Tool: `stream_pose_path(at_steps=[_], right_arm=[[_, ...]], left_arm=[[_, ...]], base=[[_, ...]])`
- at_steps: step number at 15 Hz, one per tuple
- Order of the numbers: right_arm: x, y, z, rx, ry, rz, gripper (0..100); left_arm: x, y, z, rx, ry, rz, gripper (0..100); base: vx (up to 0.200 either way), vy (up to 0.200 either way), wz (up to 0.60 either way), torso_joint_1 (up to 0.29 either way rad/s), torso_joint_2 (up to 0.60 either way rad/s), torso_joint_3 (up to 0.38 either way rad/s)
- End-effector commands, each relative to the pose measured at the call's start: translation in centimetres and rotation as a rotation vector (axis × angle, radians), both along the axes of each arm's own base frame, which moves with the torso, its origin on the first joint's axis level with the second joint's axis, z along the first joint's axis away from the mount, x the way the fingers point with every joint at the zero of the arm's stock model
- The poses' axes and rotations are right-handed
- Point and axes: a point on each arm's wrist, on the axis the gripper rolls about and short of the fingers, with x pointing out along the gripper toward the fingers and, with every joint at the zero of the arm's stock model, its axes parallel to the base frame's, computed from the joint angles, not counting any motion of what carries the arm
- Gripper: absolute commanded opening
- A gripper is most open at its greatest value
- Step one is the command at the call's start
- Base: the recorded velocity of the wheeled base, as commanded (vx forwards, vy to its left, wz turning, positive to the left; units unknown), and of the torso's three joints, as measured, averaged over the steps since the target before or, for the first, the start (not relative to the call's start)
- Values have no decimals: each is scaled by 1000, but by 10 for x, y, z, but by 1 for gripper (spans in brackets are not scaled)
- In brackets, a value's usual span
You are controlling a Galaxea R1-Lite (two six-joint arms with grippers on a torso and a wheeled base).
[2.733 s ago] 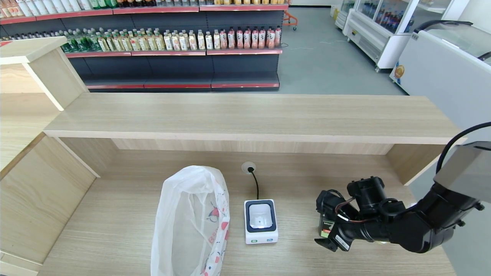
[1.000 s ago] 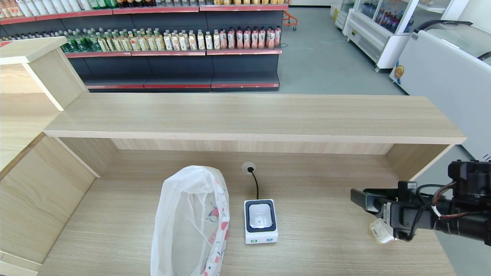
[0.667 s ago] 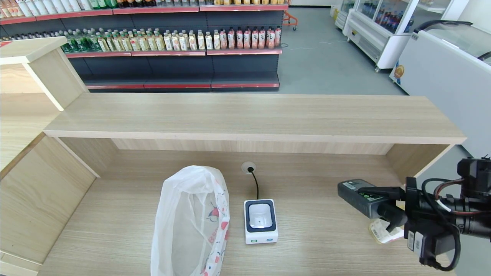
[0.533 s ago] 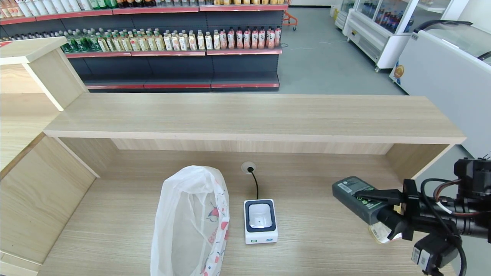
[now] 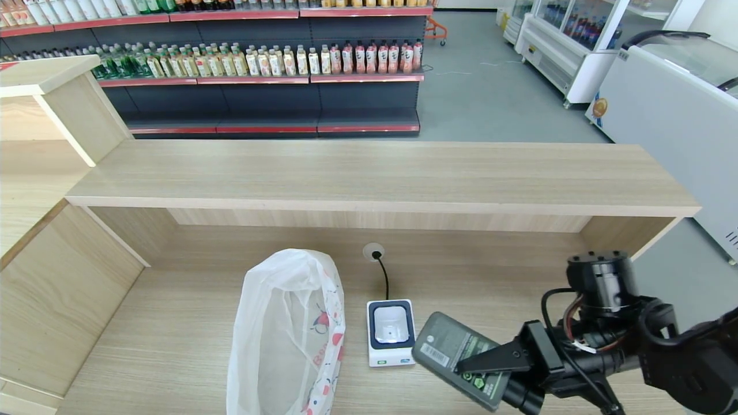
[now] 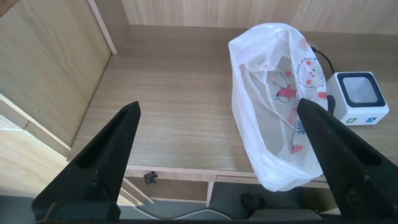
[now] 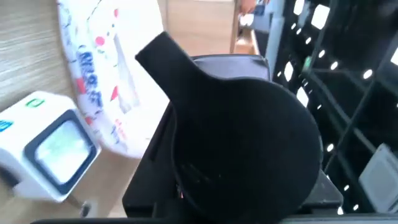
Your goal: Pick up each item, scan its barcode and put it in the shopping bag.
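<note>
Right gripper (image 5: 503, 376) is clamped tight on the dark, barcoded pack (image 5: 452, 349), tilted in the air just right of the scanner (image 5: 391, 332). Left gripper (image 6: 219, 107) hangs wide open near the white shopping bag (image 5: 288, 328), which stands left of the scanner.

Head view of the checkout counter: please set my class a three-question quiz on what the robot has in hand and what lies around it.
1. True or false: the right gripper holds the dark pack with its barcode label facing up.
2. Multiple choice: what stands on the counter between the shopping bag and the pack? A. the scanner B. a bottle C. a basket
3. Fill in: the left gripper has its jaws ____.

Key: 1 true; 2 A; 3 open.
</note>
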Motion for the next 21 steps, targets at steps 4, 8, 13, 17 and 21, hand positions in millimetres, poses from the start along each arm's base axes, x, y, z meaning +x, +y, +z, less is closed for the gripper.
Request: stream_pose_path(at_steps=[4, 8, 13, 17, 21], right_arm=[[21, 44, -7, 30, -87, 140, 0], [39, 54, -7, 45, -120, 143, 0], [58, 81, -6, 76, -167, 191, 0], [61, 93, -16, 78, -146, 227, 0], [63, 96, -24, 71, -127, 232, 0]], left_arm=[[0, 0, 0, 0, 0, 0, 100], [0, 0, 0, 0, 0, 0, 100], [0, 0, 0, 0, 0, 0, 100], [0, 0, 0, 0, 0, 0, 100], [0, 0, 0, 0, 0, 0, 100]], base=[[0, 0, 0, 0, 0, 0], [0, 0, 0, 0, 0, 0], [0, 0, 0, 0, 0, 0], [0, 0, 0, 0, 0, 0], [0, 0, 0, 0, 0, 0]])
